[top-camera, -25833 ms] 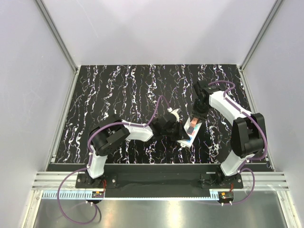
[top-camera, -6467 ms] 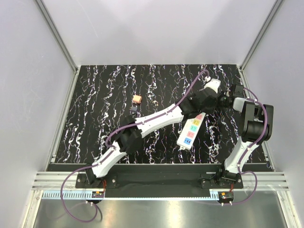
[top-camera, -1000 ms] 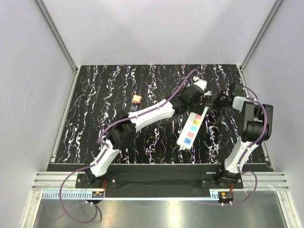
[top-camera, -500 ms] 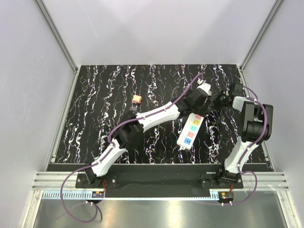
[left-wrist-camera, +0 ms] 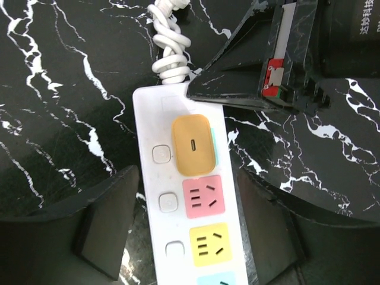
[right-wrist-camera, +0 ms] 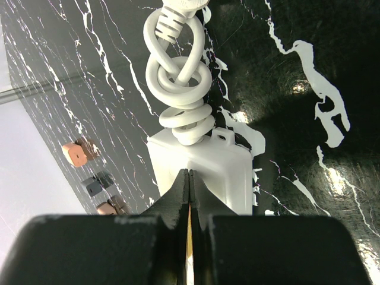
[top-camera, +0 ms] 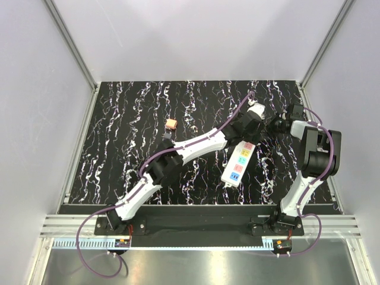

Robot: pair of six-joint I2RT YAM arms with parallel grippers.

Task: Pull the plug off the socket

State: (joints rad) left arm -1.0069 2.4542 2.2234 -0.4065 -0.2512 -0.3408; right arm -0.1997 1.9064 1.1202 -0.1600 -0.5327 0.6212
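Off the socket (top-camera: pixel 239 160) since the earliest view, three plugs (top-camera: pixel 171 123) lay on the black marbled table (top-camera: pixel 119 148), well apart to the left; an orange one was still in the socket, near its cord end. My left gripper (left-wrist-camera: pixel 187 237) hovered over the socket's cord end, jaws spread wide astride it, holding nothing. My right gripper (right-wrist-camera: pixel 189 189) was closed, fingertips together, touching that end just beside the coiled cord (right-wrist-camera: pixel 178 89).

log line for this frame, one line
plug: one still in socket, others lying apart | left gripper: open astride socket | right gripper: shut, tips at socket's cord end
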